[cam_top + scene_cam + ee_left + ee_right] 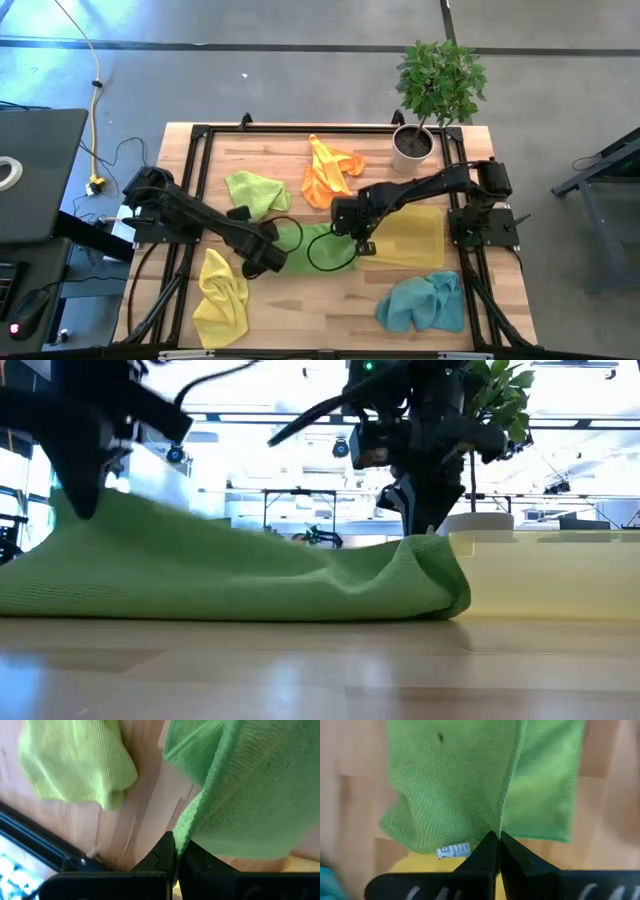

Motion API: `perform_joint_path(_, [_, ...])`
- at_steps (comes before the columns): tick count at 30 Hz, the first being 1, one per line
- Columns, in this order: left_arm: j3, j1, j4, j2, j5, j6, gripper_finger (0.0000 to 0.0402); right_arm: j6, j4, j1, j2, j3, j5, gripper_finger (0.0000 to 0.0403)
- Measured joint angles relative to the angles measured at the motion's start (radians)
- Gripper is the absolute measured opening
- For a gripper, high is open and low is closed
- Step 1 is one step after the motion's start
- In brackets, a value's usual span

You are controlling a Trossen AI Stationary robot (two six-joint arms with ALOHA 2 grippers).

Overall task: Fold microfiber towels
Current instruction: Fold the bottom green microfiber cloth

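Note:
A green microfiber towel (pixel 305 245) lies mid-table between my two grippers, beside a yellow plastic bin. My left gripper (pixel 268 258) is shut on its left end, and my right gripper (pixel 360 243) is shut on its right end. Both point steeply down. In the low view the green towel (pixel 230 575) rests on the wood along its underside and rises toward each gripper. A white label (pixel 453 851) shows at one of its corners. My left gripper pinches a hemmed edge of the green towel (pixel 184 832) between its two shut fingers, coming from above and slanting down. That end is raised off the table (pixel 85 510); the cloth slopes down from it, slack. One layer or several, I cannot tell. My right gripper pinches the towel's hemmed edge (pixel 503 822) between its two shut fingers, from above, pointing down. The cloth bunches in a rounded fold below the fingers (pixel 430 560), and the rest lies on the table.
A crumpled lime-green towel (pixel 255 192) and an orange one (pixel 328 172) lie toward the far side. A crumpled yellow one (pixel 222 290) is near left and a teal one (pixel 425 302) near right. A white plant pot (pixel 412 145) stands at the far right corner.

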Motion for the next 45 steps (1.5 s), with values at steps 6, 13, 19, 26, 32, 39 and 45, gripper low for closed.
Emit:
perform_joint_path(6, [-0.069,0.048,0.097,0.0,0.011,-0.002,0.0,-0.087,0.005,-0.017,0.0,0.0,0.12,0.0])
perform_joint_path(13, [-0.069,0.095,0.093,0.0,-0.022,0.008,0.0,-0.165,0.018,-0.03,0.0,0.0,0.166,0.0003])
perform_joint_path(19, [-0.069,0.104,0.092,0.0,-0.008,0.024,0.0,-0.167,0.034,-0.034,0.0,0.0,0.185,0.0061])
perform_joint_path(26, [-0.069,0.104,0.09,0.0,-0.015,0.008,0.0,-0.039,-0.148,-0.034,-0.007,0.097,0.375,0.014])
perform_joint_path(32, [-0.069,0.103,0.085,0.0,-0.048,0.0,0.0011,0.126,-0.124,-0.011,-0.006,0.15,0.198,0.0139])
perform_joint_path(39, [-0.069,0.104,0.077,0.0,-0.095,0.041,0.0079,0.174,-0.034,0.047,0.022,0.103,0.18,0.0134])
perform_joint_path(45, [-0.068,0.109,0.029,0.0,-0.097,0.07,0.0128,0.241,-0.007,0.068,0.03,0.057,0.125,0.0134])
